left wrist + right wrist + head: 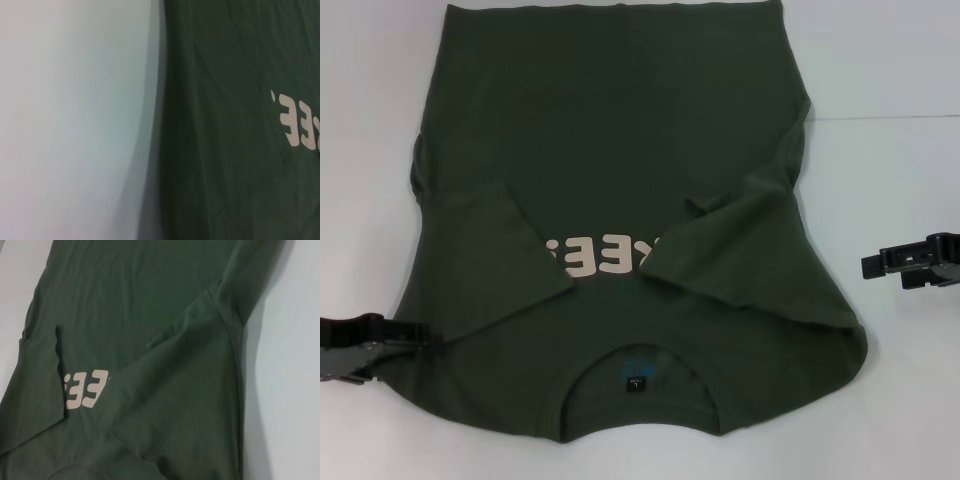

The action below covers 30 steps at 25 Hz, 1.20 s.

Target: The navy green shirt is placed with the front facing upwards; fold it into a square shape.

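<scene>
— With both sleeves already turned in over the chest, where would you say the fold stands?

— Midway, I'd judge. The navy green shirt (620, 180) lies flat on the white table (900, 180), collar toward the robot, hem on the far side. Its two sleeves cross the cream lettering (595, 258) and hide part of it, so the sides are narrowed but the length is not yet halved.

— And the claws?

— The left gripper (420, 338) sits low, right at the shirt's near-left edge, touching or almost touching the cloth — whether its fingers are clenched I cannot tell. The right gripper (868, 265) hangs over bare table, well apart from the shirt, which lies inward of it; nothing sits between its fingers, though whether they are spread or closed I cannot tell either.

— Next move?

— Probably taking the collar end at both near corners and carrying it over to the hem, so the right claw must first come in to the cloth.

— How does the shirt look?

— Dark olive, soft, mildly creased at the right sleeve, with a small dark label (635, 383) inside the ribbed neck.
</scene>
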Motion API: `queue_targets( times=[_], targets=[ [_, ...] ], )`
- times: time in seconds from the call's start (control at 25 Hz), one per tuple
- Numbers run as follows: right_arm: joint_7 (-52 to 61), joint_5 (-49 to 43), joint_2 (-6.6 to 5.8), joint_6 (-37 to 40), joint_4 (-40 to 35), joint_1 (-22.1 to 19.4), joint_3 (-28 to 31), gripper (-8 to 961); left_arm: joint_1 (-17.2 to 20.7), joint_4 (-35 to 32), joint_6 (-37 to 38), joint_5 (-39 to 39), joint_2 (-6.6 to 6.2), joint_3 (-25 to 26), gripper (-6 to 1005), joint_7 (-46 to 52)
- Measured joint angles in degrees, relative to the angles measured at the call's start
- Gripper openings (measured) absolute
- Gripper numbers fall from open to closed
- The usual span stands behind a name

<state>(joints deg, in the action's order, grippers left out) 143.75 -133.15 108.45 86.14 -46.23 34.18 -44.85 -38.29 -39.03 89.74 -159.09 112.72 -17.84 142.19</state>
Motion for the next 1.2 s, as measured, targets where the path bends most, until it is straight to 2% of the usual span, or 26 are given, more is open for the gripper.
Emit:
queue_targets(
  times=[0.16,0.32,0.6,0.68,0.88,1.12,1.2],
  targets=[
    [0.0,0.0,0.0,0.0,0.0,0.0,0.1,839,-0.2,0.4,-0.2,0.0,-0.08,-0.7,880,0.2],
    [0.0,0.0,0.0,0.0,0.0,0.1,0.3,837,-0.2,0.3,-1.2,-0.1,0.35,-3.2,802,0.0],
    [-0.1,0.0,-0.04,0.0,0.0,0.1,0.0,834,-0.3,0.5,-1.5,0.5,0.25,-2.5,666,0.1],
    [-0.1,0.0,-0.17,0.4,0.0,0.2,0.0,833,-0.3,0.5,-1.6,0.6,0.2,-2.3,423,0.1],
    [0.7,-1.3,-0.64,2.5,-0.6,1.2,-0.1,830,-0.4,0.5,-2.3,0.6,0.19,-2.2,251,0.1],
    [6.5,-11.8,-1.04,6.2,-3.0,5.6,-0.1,827,-0.5,0.5,-2.5,0.6,0.22,-2.2,28,0.4],
    [7.8,-15.4,-1.01,7.8,-4.3,7.5,-0.2,826,-0.5,0.5,-2.5,0.6,0.22,-2.2,28,0.5]
  ],
)
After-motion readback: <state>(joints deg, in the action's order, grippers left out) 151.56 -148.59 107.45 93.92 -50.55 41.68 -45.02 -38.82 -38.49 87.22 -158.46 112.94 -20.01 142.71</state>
